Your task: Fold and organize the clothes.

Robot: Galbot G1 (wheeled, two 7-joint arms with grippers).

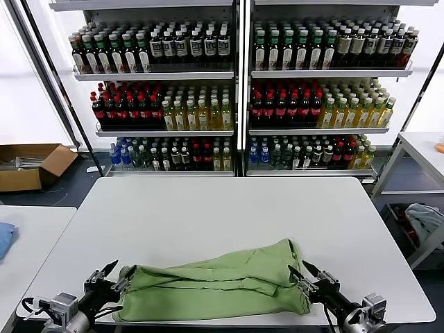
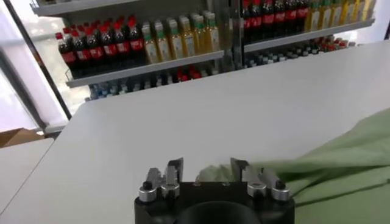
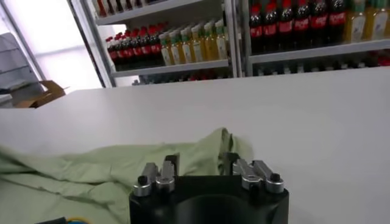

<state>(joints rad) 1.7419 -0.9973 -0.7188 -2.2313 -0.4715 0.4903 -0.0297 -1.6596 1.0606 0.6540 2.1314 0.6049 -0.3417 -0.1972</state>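
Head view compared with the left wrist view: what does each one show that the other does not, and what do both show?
Only the head view: the right gripper at the green shirt's right end and the whole shirt.

Only the left wrist view: the left gripper's fingers close up, open, with the shirt's edge between them.

Both: the white table, the shirt, the left gripper, and the bottle shelves.

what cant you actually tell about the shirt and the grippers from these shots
- Green shirt: which side faces up; bunched folds hide any collar or print in the head view.
- Shirt's near hem: partly hidden behind the grippers in the head view.
- Left gripper: whether its fingers touch cloth; the left wrist view shows the tips but not how far off the cloth is.
- Right gripper: same, with its tips also in sight in the right wrist view.
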